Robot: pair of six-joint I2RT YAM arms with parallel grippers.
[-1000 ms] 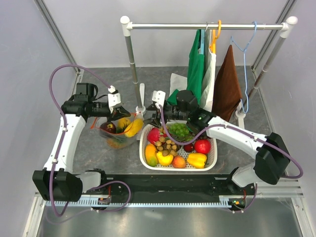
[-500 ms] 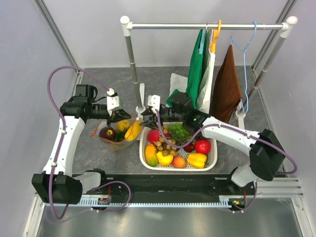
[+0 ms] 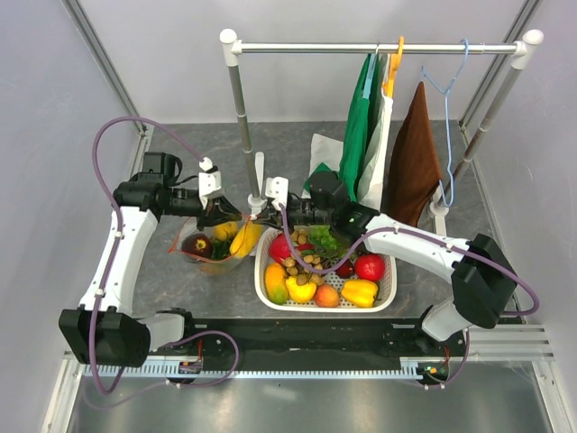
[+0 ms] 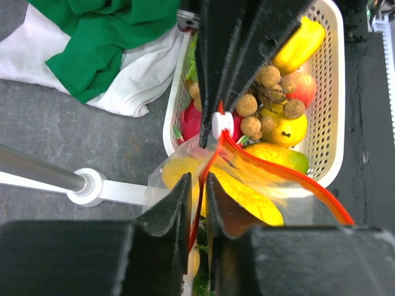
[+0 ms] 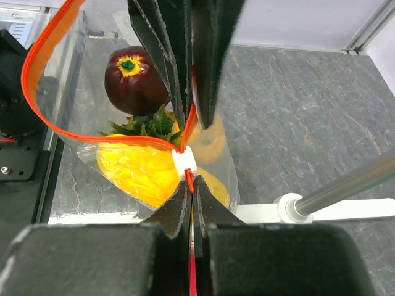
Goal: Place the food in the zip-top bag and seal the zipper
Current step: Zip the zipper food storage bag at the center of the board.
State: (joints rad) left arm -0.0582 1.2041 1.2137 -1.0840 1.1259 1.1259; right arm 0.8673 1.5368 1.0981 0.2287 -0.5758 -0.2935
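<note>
Fruit [image 5: 137,171] is in the bag [image 3: 213,254] on the worktop [image 3: 180,153] beside the basket [image 3: 260,275], zipper [image 5: 36,68] open: right hand [image 5: 191,192] pinches it behind the slider [image 5: 184,163], left hand [image 4: 197,185] nearly closed around it, grip unclear; sealing remains.

Left arm [image 3: 122,248] reaches forward, its wrist turned inward. Right arm [image 3: 419,244] stretches across to the left. Left gripper [image 4: 199,184] and right gripper [image 5: 191,190] face each other, tips close together. Right jaws are closed on the zipper [image 5: 38,61]. Left jaws straddle it a thin slit apart, grip undetermined.
</note>
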